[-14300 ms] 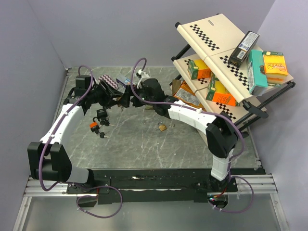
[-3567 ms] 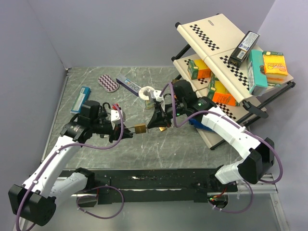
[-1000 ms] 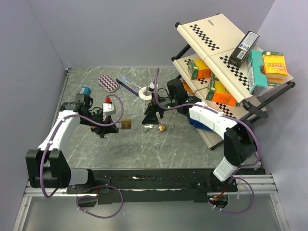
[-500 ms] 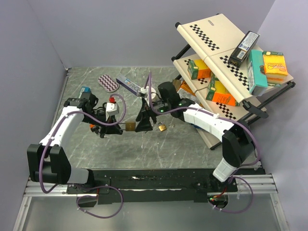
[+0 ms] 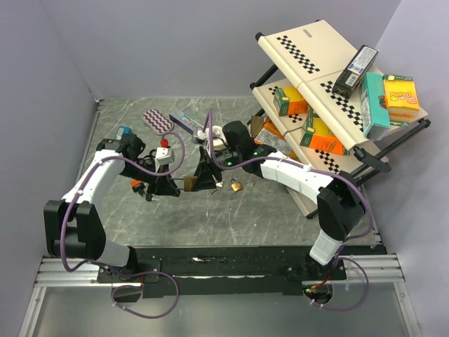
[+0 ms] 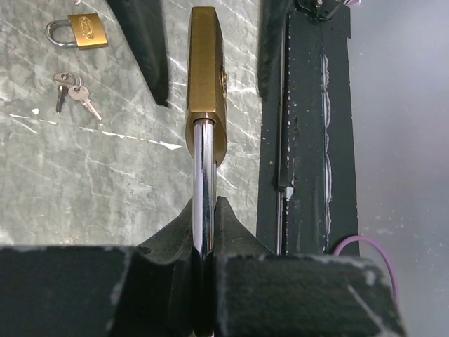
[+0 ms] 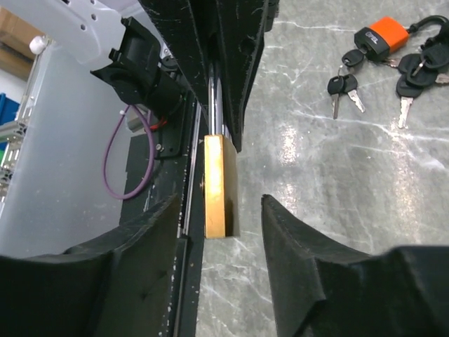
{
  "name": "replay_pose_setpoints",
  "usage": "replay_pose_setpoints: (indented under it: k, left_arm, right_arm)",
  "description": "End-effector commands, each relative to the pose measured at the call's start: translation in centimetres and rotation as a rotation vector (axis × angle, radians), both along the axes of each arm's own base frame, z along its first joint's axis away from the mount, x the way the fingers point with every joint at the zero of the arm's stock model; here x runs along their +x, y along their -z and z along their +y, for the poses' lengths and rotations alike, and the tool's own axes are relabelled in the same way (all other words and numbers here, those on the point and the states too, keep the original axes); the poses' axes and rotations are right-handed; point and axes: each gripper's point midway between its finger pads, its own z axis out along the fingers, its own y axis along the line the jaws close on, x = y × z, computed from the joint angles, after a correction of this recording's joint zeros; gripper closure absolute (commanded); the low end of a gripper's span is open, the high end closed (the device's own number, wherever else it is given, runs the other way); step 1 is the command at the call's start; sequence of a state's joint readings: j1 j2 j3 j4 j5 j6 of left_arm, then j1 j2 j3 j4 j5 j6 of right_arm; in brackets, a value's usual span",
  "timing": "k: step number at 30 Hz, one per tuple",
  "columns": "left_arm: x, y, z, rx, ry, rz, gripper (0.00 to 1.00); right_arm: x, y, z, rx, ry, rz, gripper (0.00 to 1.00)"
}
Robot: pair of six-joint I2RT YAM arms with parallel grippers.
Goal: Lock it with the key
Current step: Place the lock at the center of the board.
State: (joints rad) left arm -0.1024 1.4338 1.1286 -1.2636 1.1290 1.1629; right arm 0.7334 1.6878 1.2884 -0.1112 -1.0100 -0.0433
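- Since half a second ago our right arm [image 5: 295,174] has reached further left and our left arm [image 5: 91,184] has drawn in, so both meet above the table [image 5: 210,214].
- Our left end effector [image 6: 203,216] is clenched on the steel shackle [image 6: 203,165]. It holds the brass padlock [image 6: 205,77] in the air, body outward, which we judge leaves the body free for the other side to work on.
- Our right end effector [image 7: 223,203] is released, its jaws straddling that body with a gap on each side.
- A second padlock [image 6: 78,31] lies on the table with its keys [image 6: 74,95] just beside it; we see no key in either end effector.
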Motion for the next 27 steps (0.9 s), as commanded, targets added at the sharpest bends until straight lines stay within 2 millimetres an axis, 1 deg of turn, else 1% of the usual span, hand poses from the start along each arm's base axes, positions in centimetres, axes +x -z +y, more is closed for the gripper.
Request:
replay_pose_setpoints:
  k: [1, 3, 4, 5, 7, 8, 9, 10, 11, 12, 13, 14, 15, 16, 17, 18, 19, 20, 21, 22, 23, 24, 25, 26, 27]
  left_arm:
    - [0.1, -3.2, -1.3, -0.126, 0.018, -0.04, 0.99]
    - [0.1, -3.1, -1.3, -0.124, 0.015, -0.034, 0.99]
    - [0.2, -3.1, -1.3, -0.121, 0.013, -0.038, 0.99]
    - [0.2, -3.0, -1.3, -0.122, 0.011, -0.032, 0.99]
    - [0.5, -3.1, -1.3, -0.118, 0.003, -0.036, 0.92]
    - [0.9, -3.1, -1.3, -0.114, -0.01, -0.04, 0.86]
    - [1.2, -3.3, -1.3, -0.107, -0.05, 0.012, 0.68]
    - [1.6, -3.7, -1.0, -0.108, -0.082, 0.016, 0.58]
    - [3.4, -4.3, -0.3, -0.123, -0.139, -0.029, 0.5]
    - [3.8, -5.1, 0.2, -0.132, -0.217, 0.052, 0.21]
    - [4.4, -6.2, 0.6, -0.144, -0.261, 0.034, 0.14]
    - [6.4, -7.2, 2.5, -0.16, -0.359, -0.007, 0.09]
    - [6.7, -8.1, 3.2, -0.18, -0.43, 0.052, 0.04]
    - [6.7, -9.3, 3.8, -0.199, -0.479, 0.043, 0.04]
    - [7.1, -9.9, 4.3, -0.209, -0.539, 0.064, 0.04]
    - [8.9, -10.4, 5.3, -0.224, -0.697, 0.137, 0.04]
    - [9.2, -11.4, 5.7, -0.24, -0.796, 0.151, 0.04]
    - [9.7, -12.0, 5.9, -0.267, -0.871, 0.179, 0.04]
    - [10.9, -12.3, 6.6, -0.318, -1.011, 0.267, 0.04]
    - [11.0, -13.0, 6.9, -0.353, -1.076, 0.302, 0.04]
    - [11.2, -13.2, 6.8, -0.403, -1.143, 0.423, 0.04]
    - [11.5, -13.0, 7.0, -0.42, -1.196, 0.475, 0.04]
    - [12.1, -11.9, 7.5, -0.407, -1.282, 0.542, 0.04]
    - [12.2, -11.4, 7.1, -0.406, -1.321, 0.623, 0.04]
    - [12.3, -10.9, 6.9, -0.39, -1.352, 0.674, 0.04]
  right_arm:
    - [0.4, -2.2, 1.2, 0.061, -0.025, -0.083, 0.5]
    - [0.5, -2.2, 1.2, 0.063, -0.024, -0.085, 0.58]
    - [0.4, -2.3, 1.3, 0.065, -0.027, -0.087, 0.71]
    - [0.4, -2.5, 1.2, 0.069, -0.031, -0.084, 0.8]
    - [0.2, -2.7, 1.2, 0.075, -0.039, -0.083, 1.0]
    - [0.2, -2.9, 1.2, 0.079, -0.037, -0.08, 1.0]
    - [0.4, -3.0, 1.0, 0.079, -0.03, -0.077, 1.0]
    - [0.5, -3.0, 0.7, 0.08, -0.021, -0.071, 1.0]
    - [0.9, -3.3, 0.6, 0.086, 0.001, -0.052, 1.0]
    - [1.9, -3.3, -0.1, 0.082, 0.044, -0.032, 1.0]
    - [2.5, -3.2, -0.6, 0.076, 0.078, -0.016, 1.0]
    - [2.9, -3.2, -0.9, 0.068, 0.112, 0.023, 1.0]
    - [4.7, -3.6, -1.5, 0.082, 0.173, 0.008, 1.0]
    - [5.2, -3.7, -1.8, 0.08, 0.215, 0.044, 1.0]
    - [5.9, -3.8, -2.1, 0.08, 0.258, 0.06, 1.0]
    - [6.6, -3.9, -2.2, 0.082, 0.298, 0.072, 1.0]
    - [8.1, -3.7, -2.6, 0.071, 0.381, 0.08, 1.0]
    - [8.7, -3.7, -2.7, 0.065, 0.433, 0.118, 1.0]
    - [9.3, -3.6, -2.9, 0.055, 0.476, 0.134, 1.0]
    - [10.1, -3.4, -3.0, 0.047, 0.539, 0.155, 1.0]
    - [10.4, -3.4, -3.0, 0.042, 0.567, 0.17, 1.0]
    - [10.9, -3.8, -2.9, 0.043, 0.596, 0.177, 1.0]
    - [11.1, -3.4, -2.9, 0.021, 0.633, 0.206, 1.0]
    - [11.4, -3.3, -2.8, 0.011, 0.655, 0.211, 1.0]
    - [11.7, -4.0, -2.5, 0.02, 0.667, 0.202, 1.0]
